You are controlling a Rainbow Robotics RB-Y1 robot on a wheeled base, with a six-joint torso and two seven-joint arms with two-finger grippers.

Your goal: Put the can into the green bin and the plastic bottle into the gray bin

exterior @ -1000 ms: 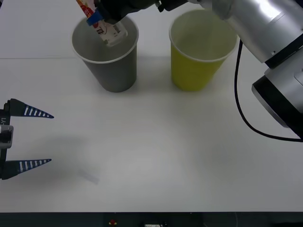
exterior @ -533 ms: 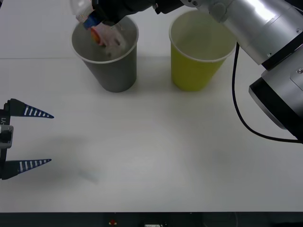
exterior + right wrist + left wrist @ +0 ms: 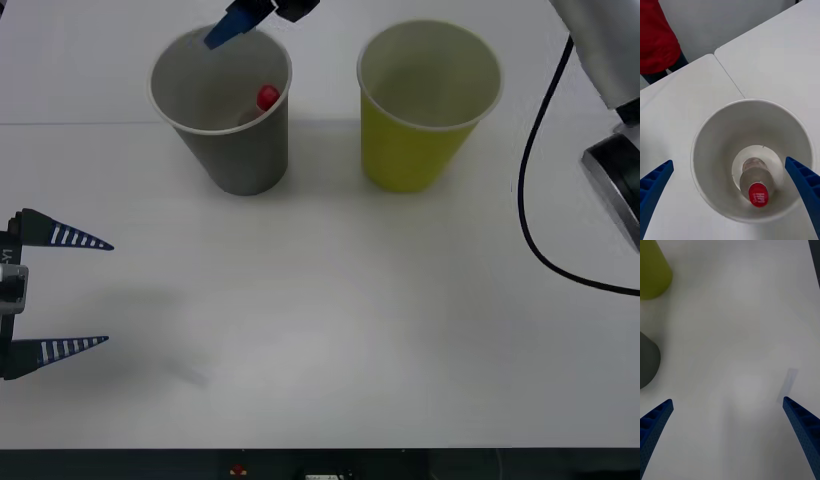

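While the right gripper (image 3: 730, 202) hangs spread above the gray bin (image 3: 243, 150), the plastic bottle (image 3: 757, 183) stands inside it; the left gripper (image 3: 85, 292) waits spread over the desk (image 3: 350, 300).

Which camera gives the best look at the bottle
The right wrist view: it looks straight down into the gray bin, where the bottle stands with its red cap up. The front view catches just the cap over the bin's rim. The left wrist view has the bin's outer wall.

white table (image 3: 320, 330) with a seam line, person in red top (image 3: 657, 37) standing beyond it
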